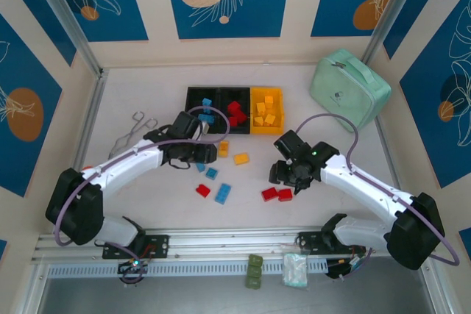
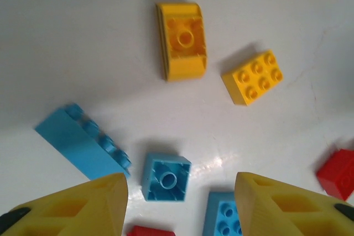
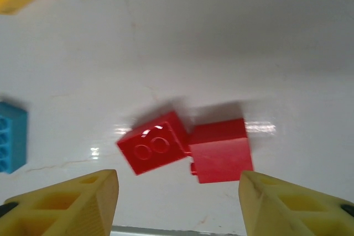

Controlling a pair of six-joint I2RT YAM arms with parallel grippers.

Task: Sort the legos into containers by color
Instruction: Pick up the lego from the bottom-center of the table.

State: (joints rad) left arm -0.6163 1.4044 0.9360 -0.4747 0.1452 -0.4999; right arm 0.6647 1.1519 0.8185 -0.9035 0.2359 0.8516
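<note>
Three joined bins (image 1: 221,90) stand in a row at the far middle of the white table (image 1: 140,93). The left black bin holds blue bricks (image 1: 207,106), the middle black bin holds red bricks (image 1: 235,112), and the yellow bin holds yellow bricks (image 1: 265,114). Nearer lie two loose yellow bricks (image 1: 241,158), three loose blue bricks (image 1: 222,193) and three loose red bricks (image 1: 270,194). The left gripper (image 1: 204,156) is among the loose blue and yellow ones. The right gripper (image 1: 285,179) is just beyond a red pair. A mint-green zip case (image 1: 349,87) lies far right, and metal tongs (image 1: 136,126) lie to the left.

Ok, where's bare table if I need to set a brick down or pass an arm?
Free: the table left of the containers, beyond the tongs, and the strip between the yellow bin and the mint case. Crowded: the middle, where loose legos lie scattered between the open left gripper and right gripper.
</note>
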